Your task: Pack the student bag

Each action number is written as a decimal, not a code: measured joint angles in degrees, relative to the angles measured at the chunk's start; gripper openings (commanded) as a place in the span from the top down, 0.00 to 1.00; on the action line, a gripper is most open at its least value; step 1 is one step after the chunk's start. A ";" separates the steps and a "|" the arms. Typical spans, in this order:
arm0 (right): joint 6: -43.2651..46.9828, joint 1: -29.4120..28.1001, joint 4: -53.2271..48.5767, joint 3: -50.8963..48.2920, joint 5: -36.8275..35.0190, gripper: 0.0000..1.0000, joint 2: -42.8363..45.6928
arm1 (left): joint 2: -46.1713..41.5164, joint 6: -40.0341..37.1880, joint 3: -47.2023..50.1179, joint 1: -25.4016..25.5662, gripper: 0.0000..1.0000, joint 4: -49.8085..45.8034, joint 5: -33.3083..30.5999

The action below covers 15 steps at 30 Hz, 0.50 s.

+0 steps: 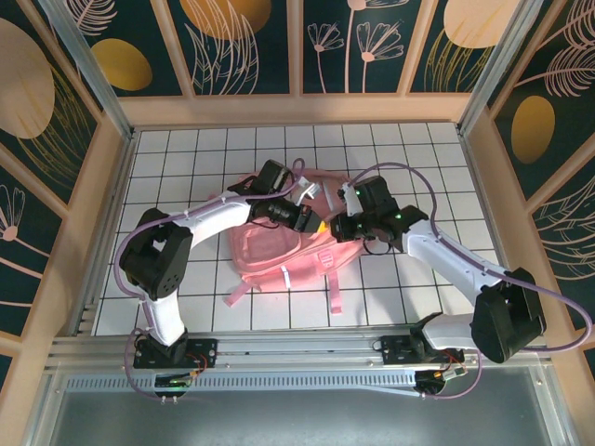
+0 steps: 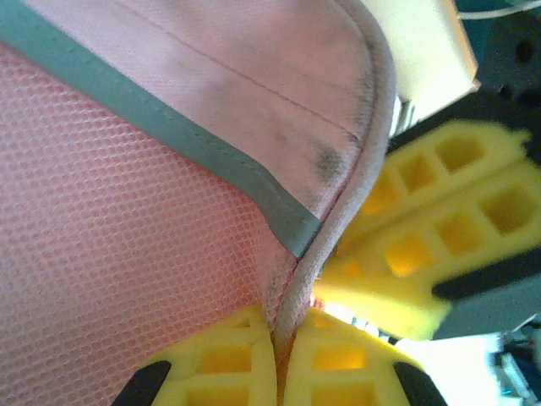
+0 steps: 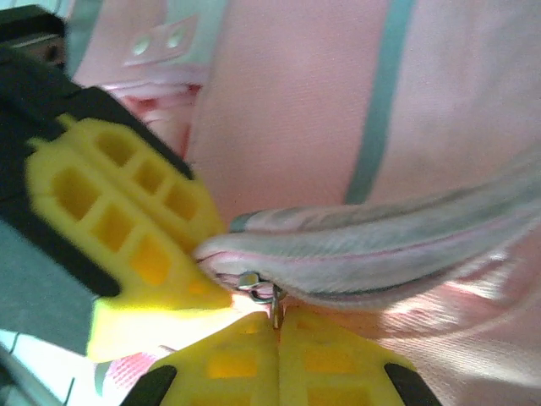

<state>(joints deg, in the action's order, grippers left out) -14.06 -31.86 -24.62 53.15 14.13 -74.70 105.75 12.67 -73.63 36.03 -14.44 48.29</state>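
student bag (image 1: 279,253) | we are seeing it lying flat mid-tabletop (image 1: 186,158), pink fabric, two straps trailing toward the near edge | we are noting pink mesh, a grey-green strip, a piped rim bunching upward

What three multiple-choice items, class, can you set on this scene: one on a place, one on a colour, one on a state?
1. Where does the student bag lie?
A. Against the back wall
B. In the middle of the table
C. At the table's near left corner

2. What colour are the fingers of the left gripper?
A. Black
B. Pink
C. Yellow

3. What state is the left gripper in?
A. Shut on the bag's edge seam
B. Wide open above the bag
C. Shut on nothing

Answers:
1 B: the top view shows it flat on the white tiles between the two arms.
2 C: the left wrist view shows yellow ribbed fingers.
3 A: the seam runs down between the closed fingers.
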 measured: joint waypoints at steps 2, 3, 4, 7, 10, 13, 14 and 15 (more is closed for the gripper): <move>-0.35 -0.09 -1.70 1.33 -3.50 1.00 0.02 | -0.66 -5.38 -1.29 0.31 1.00 -3.13 -2.82; -0.55 -0.09 -2.64 2.03 -5.40 1.00 0.02 | -1.18 -8.41 -1.66 0.42 1.00 -4.68 -4.37; -0.94 -0.04 -3.32 2.58 -7.48 1.00 0.02 | -1.81 -11.58 -1.81 0.42 1.00 -6.38 -5.90; -1.33 0.17 -4.35 3.02 -11.21 1.00 -0.17 | -4.04 -20.81 -1.79 0.42 1.00 -10.56 -9.70; -1.22 0.09 -4.59 3.65 -11.72 1.00 -1.27 | -7.58 -29.68 0.11 0.76 1.00 -11.96 -13.60; -0.24 -0.04 -4.24 4.15 -10.45 1.00 -2.03 | -12.68 -38.21 4.04 0.79 1.00 -12.17 -17.66; 0.28 -0.09 -4.15 4.15 -9.33 1.00 -2.08 | -14.93 -41.38 5.90 0.79 1.00 -11.87 -19.37; 0.66 -0.13 -4.09 4.15 -8.11 1.00 -2.10 | -16.96 -44.39 7.56 0.79 1.00 -11.50 -20.90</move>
<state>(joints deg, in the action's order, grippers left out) -13.41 -31.99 -28.71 57.30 6.02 -76.79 88.79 -31.73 -66.06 36.82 -25.93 27.40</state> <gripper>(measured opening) 0.049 0.048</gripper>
